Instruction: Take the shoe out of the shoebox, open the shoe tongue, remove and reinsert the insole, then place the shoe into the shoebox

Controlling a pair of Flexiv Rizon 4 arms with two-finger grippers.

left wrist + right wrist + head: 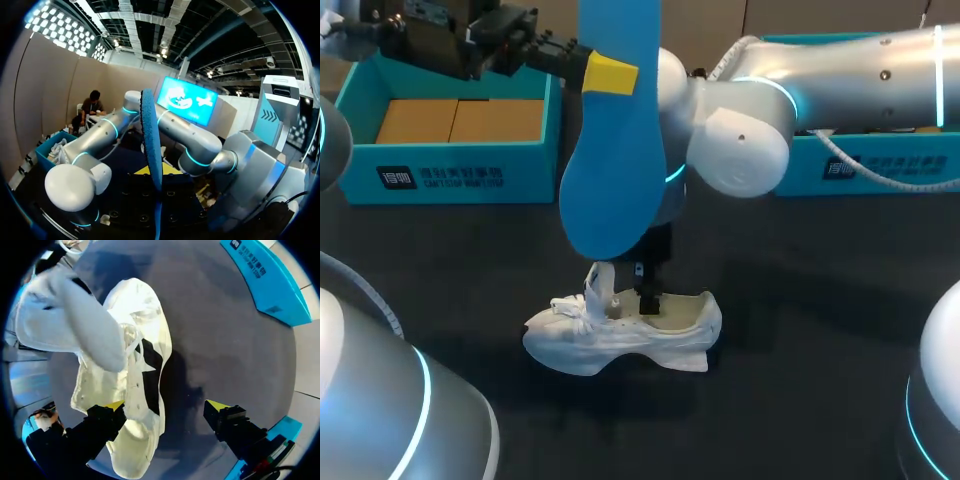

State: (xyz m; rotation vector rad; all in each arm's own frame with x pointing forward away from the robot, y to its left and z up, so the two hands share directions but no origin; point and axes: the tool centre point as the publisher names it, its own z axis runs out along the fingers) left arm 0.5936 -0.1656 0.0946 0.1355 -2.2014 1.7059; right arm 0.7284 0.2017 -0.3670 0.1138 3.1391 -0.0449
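Observation:
A white shoe (620, 335) sits upright on the dark table, its tongue (600, 283) pulled up. My left gripper (610, 75) is raised above the shoe, shut on the middle of a blue insole (610, 170) that hangs straight down. In the left wrist view the insole (151, 145) shows edge-on. My right gripper (649, 296) is down at the shoe's opening. In the right wrist view it (166, 405) stands open, one fingertip (114, 405) at the shoe's (142, 355) collar and the other out over bare table.
A teal shoebox (450, 175) with a brown cardboard floor stands at the back left. A second teal box (880, 165) stands at the back right, under my right arm. A teal box wall (270, 282) also lies beyond the shoe in the right wrist view.

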